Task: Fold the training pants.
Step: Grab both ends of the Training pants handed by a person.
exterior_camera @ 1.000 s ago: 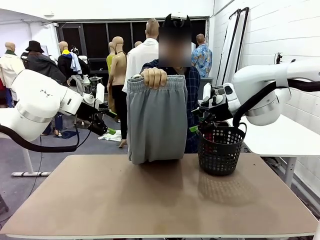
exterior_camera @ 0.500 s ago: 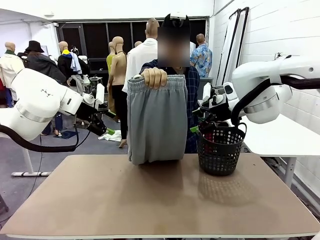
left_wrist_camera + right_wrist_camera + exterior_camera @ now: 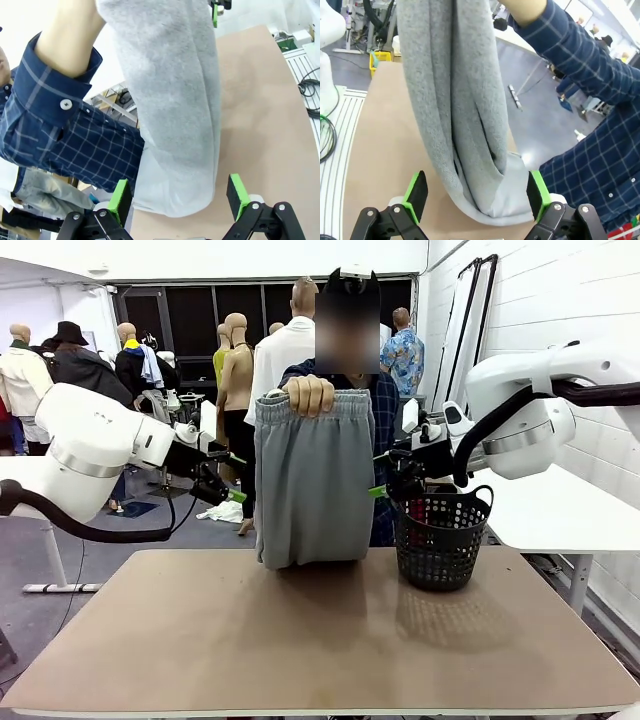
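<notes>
Left of the training pants (image 3: 313,480), the left gripper (image 3: 236,477) hangs in the air at about mid-height of the cloth. Its jaws are wide and empty, aimed sideways at the pants' left edge, just beside it and not touching. The pants hang upright over the far part of the table (image 3: 300,640), long axis vertical, waistband on top. The person's hand (image 3: 308,395) pinches the waistband. The lower end is at the tabletop; touching or just above, can't tell. In the left wrist view the lower part of the pants sits in line between the spread pads. Right of the pants, the right gripper (image 3: 380,475) is also wide and empty. It points at the pants' right edge from similar height, above the black basket (image 3: 440,540). Both grippers look about equally near. Likely next: each comes in horizontally and pinches across a vertical side edge.
</notes>
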Available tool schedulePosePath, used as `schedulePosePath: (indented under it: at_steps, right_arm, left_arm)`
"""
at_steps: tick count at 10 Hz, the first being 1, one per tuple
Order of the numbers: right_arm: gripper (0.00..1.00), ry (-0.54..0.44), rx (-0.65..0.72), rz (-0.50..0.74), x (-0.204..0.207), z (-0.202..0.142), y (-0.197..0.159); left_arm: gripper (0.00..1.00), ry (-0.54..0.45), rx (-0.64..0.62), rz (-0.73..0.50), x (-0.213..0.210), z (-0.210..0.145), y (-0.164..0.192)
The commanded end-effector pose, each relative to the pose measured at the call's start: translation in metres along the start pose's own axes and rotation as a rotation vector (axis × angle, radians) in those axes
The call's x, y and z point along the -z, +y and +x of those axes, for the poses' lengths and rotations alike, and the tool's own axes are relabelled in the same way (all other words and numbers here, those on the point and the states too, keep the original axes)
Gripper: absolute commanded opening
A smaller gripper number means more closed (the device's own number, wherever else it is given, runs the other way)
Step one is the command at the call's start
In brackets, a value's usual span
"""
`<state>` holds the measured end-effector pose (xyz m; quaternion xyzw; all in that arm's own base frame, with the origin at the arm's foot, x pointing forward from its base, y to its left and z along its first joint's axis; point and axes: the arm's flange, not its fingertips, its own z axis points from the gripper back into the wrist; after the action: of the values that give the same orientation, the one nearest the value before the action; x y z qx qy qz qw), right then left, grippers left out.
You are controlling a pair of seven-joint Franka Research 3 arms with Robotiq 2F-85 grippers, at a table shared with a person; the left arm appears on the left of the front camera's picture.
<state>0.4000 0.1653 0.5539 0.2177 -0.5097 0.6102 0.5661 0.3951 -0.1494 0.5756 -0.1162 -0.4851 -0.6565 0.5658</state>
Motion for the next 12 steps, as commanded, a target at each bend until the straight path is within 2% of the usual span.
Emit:
schedulePosePath:
  at_steps: [1, 4, 9, 12]
  right_arm:
    - [1.0, -0.044, -0.018, 0.0, 0.004, -0.008, -0.004]
    - [1.0, -0.081, -0.017, 0.023, 0.004, -0.007, 0.0]
    - [1.0, -0.171, -0.021, 0.061, 0.004, -0.004, 0.003]
    - [1.0, -0.222, -0.031, 0.072, 0.002, 0.001, 0.003]
  left_arm:
    - [1.0, -0.046, 0.019, 0.012, 0.009, -0.008, 0.007]
    - [1.0, -0.103, 0.022, -0.011, 0.018, -0.006, 0.009]
    - [1.0, -0.17, 0.013, 0.016, 0.029, 0.0, 0.015]
    - [1.0, -0.235, -0.027, -0.045, 0.034, 0.011, 0.015]
